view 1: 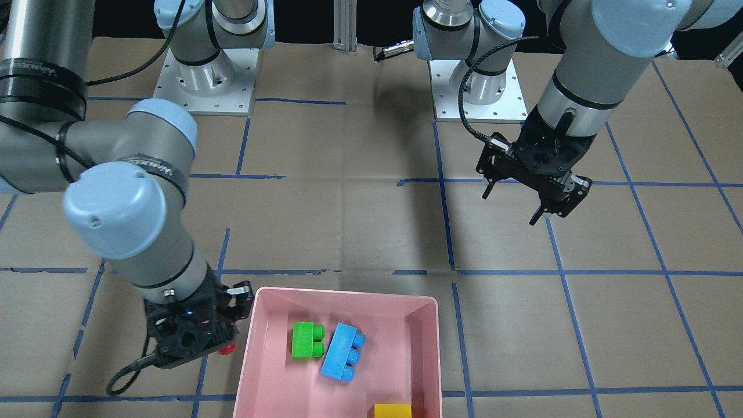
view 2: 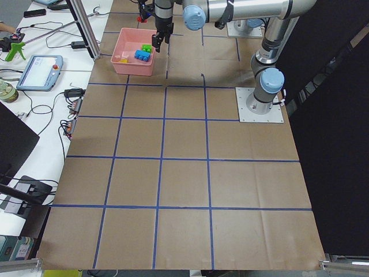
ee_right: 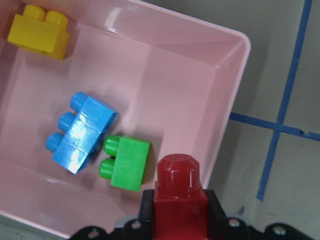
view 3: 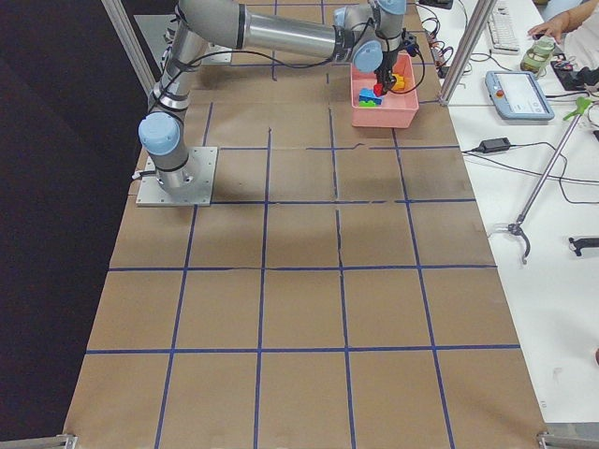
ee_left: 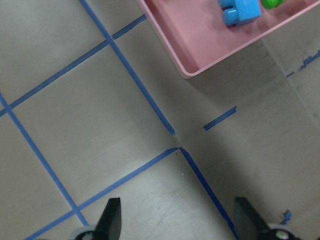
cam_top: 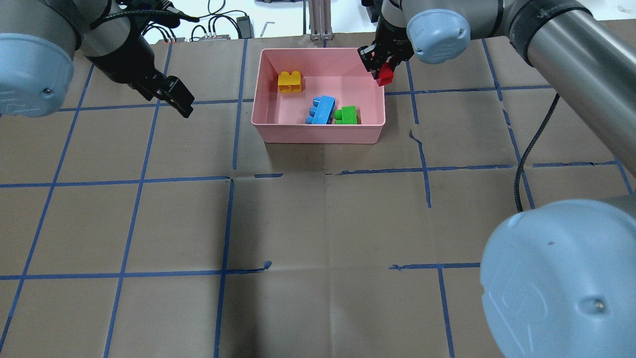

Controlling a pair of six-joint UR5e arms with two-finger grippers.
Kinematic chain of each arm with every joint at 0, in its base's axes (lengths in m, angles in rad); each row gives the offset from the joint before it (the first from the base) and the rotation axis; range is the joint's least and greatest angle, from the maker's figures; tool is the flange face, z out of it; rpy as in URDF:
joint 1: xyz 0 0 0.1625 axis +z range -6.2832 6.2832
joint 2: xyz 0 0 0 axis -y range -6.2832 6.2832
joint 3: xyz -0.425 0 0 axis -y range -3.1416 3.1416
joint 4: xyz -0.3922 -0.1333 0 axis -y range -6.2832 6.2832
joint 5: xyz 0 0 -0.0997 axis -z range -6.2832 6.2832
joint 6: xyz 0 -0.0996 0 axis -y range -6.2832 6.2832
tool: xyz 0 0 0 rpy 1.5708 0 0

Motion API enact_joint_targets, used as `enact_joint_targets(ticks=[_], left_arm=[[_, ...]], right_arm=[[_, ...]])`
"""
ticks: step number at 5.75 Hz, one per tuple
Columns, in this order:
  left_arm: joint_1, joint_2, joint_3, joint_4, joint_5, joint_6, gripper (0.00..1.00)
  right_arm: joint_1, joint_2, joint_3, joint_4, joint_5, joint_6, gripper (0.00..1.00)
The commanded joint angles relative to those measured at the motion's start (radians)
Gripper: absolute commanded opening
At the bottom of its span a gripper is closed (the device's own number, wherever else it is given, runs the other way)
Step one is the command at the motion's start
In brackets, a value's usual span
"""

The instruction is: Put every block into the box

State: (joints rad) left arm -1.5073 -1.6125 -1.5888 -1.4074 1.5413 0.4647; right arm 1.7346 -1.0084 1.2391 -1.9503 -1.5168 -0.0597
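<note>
The pink box (cam_top: pixel 318 133) stands at the far middle of the table. In it lie the green block (cam_top: pixel 348 115), the light-blue block (cam_top: pixel 320 109) and the yellow block (cam_top: pixel 290 81). My right gripper (cam_top: pixel 383 69) is shut on the red block (cam_top: pixel 385 77) and holds it at the box's right rim, near its far corner. The right wrist view shows the red block (ee_right: pixel 179 200) between the jaws, over the box wall (ee_right: pixel 220 75), with the green block (ee_right: pixel 127 163) close by. My left gripper (cam_top: pixel 179 99) is open and empty, left of the box, above the table.
Brown paper with blue tape lines (cam_top: pixel 228 223) covers the table. The two arm bases (view 1: pixel 203 75) (view 1: pixel 479 81) stand on the robot's side. A cable (cam_top: pixel 521 164) hangs from the right arm. Desks with gear (view 2: pixel 40 63) lie beyond the table's far edge.
</note>
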Motion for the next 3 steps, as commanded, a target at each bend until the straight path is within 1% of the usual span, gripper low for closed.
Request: enact_joint_targets(ticks=[1, 2, 3], left_arm=[[0.004, 0.049, -0.028, -0.039, 0.011, -0.167, 0.99], [0.007, 0.066, -0.028, -0.097, 0.005, -0.170, 0.99], [0.006, 0.071, -0.026, -0.099, 0.005, -0.173, 0.99]], right_arm=[[0.084, 0.097, -0.123, 0.043, 0.000, 0.246, 0.30], [0.085, 0.132, -0.165, 0.089, 0.001, 0.251, 0.30], [0.085, 0.161, -0.164, 0.088, 0.001, 0.251, 0.37]])
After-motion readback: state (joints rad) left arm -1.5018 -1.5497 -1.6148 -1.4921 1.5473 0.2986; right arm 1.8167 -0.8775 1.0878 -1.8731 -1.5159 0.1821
